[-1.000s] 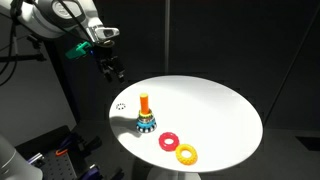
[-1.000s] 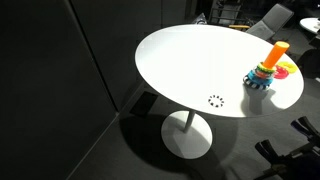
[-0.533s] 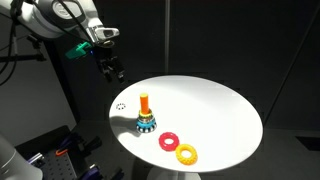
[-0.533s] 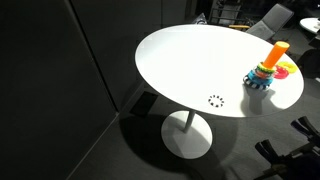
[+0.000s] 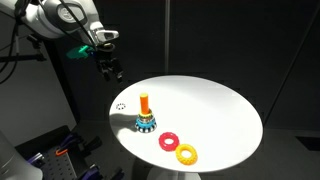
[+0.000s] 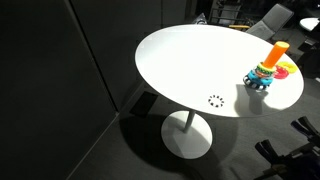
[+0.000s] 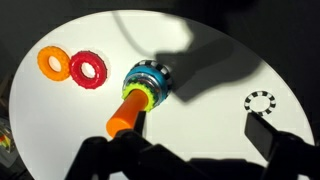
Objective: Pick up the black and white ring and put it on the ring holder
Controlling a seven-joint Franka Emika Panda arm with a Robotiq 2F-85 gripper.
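Gripper, dark two-fingered: hangs in the air above the table's edge, clear of the surface. In the wrist view we see its fingers spread wide with nothing between them.

Small flat ring, speckled black and white: lies flat on the round white table near the rim, on the gripper's side, apart from everything else.

Short upright orange peg on a stack of coloured rings, yellow-green at the top, black and white at the bottom: stands near the speckled ring, not touching it.

Beyond the peg we note a flat red ring and a flat yellow ring, just beside each other on the table.
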